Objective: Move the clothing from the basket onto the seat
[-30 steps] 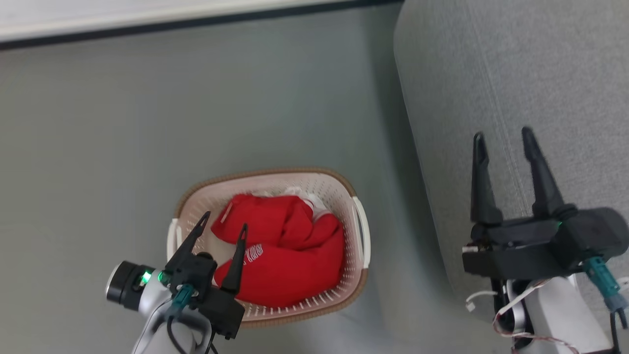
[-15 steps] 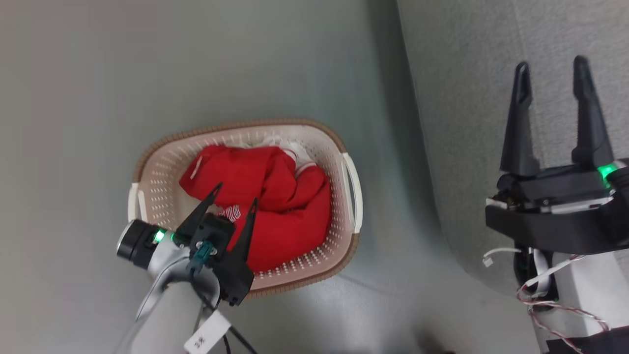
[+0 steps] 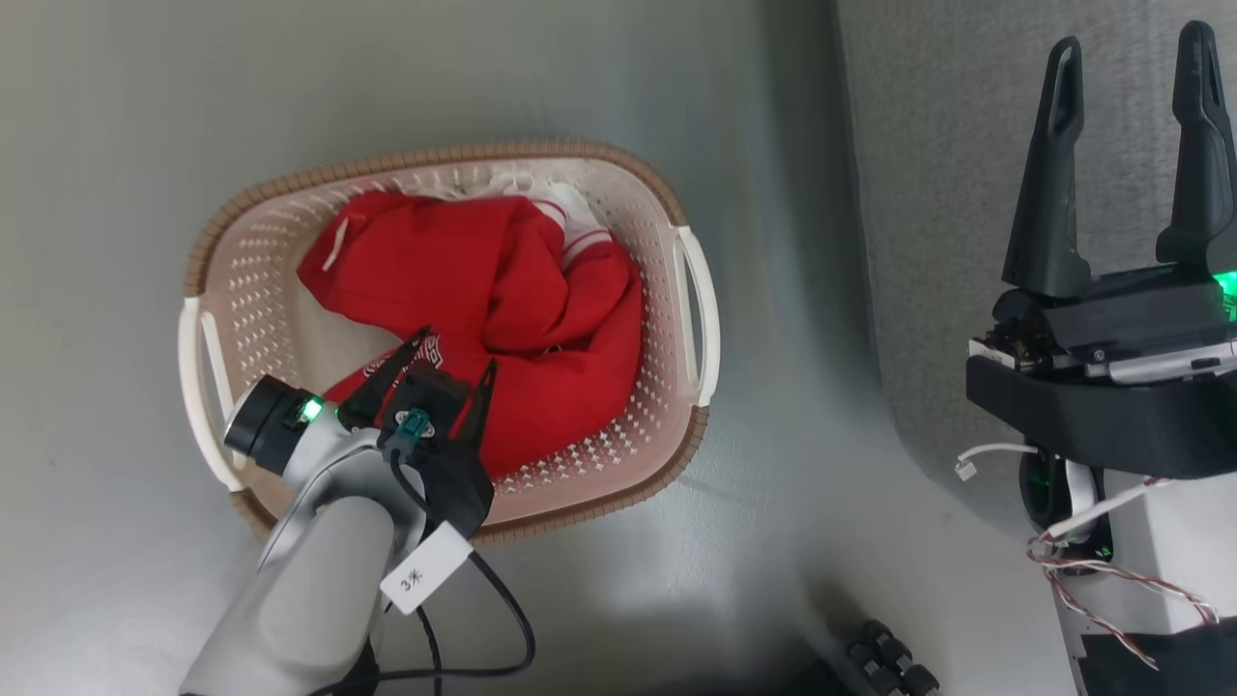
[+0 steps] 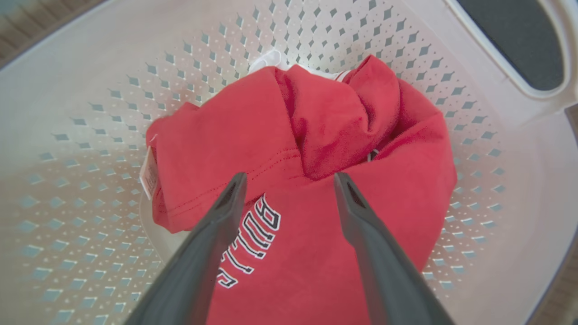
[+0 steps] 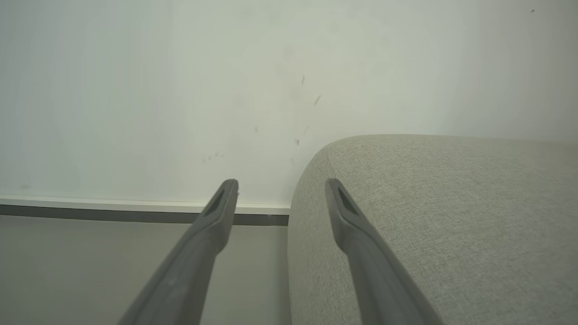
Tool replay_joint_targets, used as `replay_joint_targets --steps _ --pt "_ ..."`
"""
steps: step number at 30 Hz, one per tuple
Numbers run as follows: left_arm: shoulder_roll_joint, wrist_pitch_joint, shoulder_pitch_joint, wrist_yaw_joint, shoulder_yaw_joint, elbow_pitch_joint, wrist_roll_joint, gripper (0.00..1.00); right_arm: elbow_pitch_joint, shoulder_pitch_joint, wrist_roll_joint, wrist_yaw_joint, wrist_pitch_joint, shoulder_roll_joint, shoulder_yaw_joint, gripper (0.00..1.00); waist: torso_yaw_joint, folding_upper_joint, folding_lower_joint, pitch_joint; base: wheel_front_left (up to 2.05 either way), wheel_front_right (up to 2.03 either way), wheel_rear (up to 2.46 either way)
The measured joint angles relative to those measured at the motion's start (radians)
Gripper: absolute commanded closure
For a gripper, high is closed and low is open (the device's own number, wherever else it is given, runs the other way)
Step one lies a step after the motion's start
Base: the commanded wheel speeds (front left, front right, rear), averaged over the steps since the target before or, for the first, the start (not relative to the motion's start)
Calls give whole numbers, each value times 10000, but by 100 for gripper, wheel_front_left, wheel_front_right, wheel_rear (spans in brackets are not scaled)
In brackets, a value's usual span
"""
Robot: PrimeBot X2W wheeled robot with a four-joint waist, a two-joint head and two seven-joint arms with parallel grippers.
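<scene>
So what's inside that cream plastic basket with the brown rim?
Crumpled bright red jersey fabric with white trim and lettering. Whatever lies beneath is covered; I cannot count the garments.

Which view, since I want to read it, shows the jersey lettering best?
Left wrist view: the lettering is large and sharp. Head view shows it small, partly behind the left gripper; right wrist view faces the sofa.

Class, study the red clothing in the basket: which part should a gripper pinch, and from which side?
Pinch the raised fold on the clothing, just ahead of the open left gripper, from above: the basket walls block the sides, and that bunched ridge looks narrow enough to pinch.
</scene>
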Motion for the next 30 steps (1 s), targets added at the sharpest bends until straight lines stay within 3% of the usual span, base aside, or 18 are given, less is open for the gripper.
replay_joint_targets --steps 16,17,18,19,20,30 --pt "27 372 -924 4 88 1214 8 0 56 -315 -73 10 0 144 261 0 -270 0 -1 713 0 0 0" --pt "10 385 -948 4 90 1290 8 9 71 -315 -75 10 0 148 263 0 -284 0 -1 723 0 0 0" --pt "-10 385 -981 4 90 1377 8 57 90 -315 -75 10 0 151 263 0 -295 0 -1 728 0 0 0" --pt "-23 385 -1020 6 88 1461 8 93 138 -315 -79 10 0 157 263 0 -304 0 -1 725 0 0 0" --pt "-35 384 -1044 6 82 1526 8 100 226 -315 -88 10 0 161 259 0 -308 0 -1 708 0 0 0" --pt "-303 -247 -1080 -98 25 1887 -224 100 895 -340 -105 40 0 173 140 0 -159 -2 -2 160 0 0 0"
